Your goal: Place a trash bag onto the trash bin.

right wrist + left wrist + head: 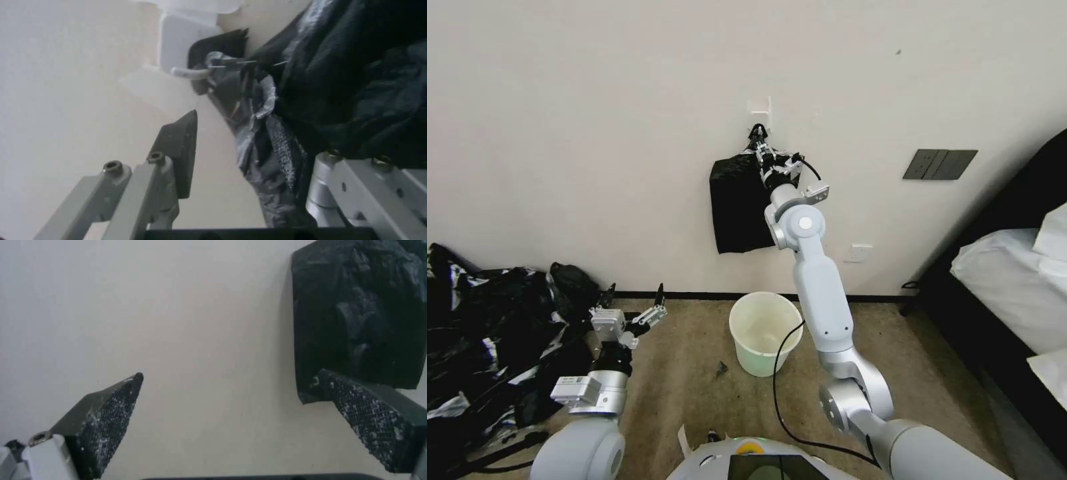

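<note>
black plastic heap (487, 340): a big crumpled mass of black and silvery plastic on the floor at far left, against the wall.
left gripper (634, 297): held low over the carpet just right of the heap, pointing at the wall; jaws spread wide with nothing between them. in the left wrist view (231, 413) the two textured fingers (106, 426) frame bare wall.
bag bundle (740, 203): a flat black bundle hanging on the wall from a small white hook (760, 113), above the bin; no single trash bag can be told apart from the bundle.
trash bin (766, 333): cream-white bucket standing upright on the carpet below the bundle, near the wall, unlined.
right gripper (762, 150): raised to the knotted top of the bundle, just under the hook. in the right wrist view (231, 150) jaws are parted, one finger beside the wall, the other against crinkled black plastic.
wall plate (939, 164): dark panel on the wall, well right of the bundle.
bed (1014, 267): white bedding at the far right edge.
</note>
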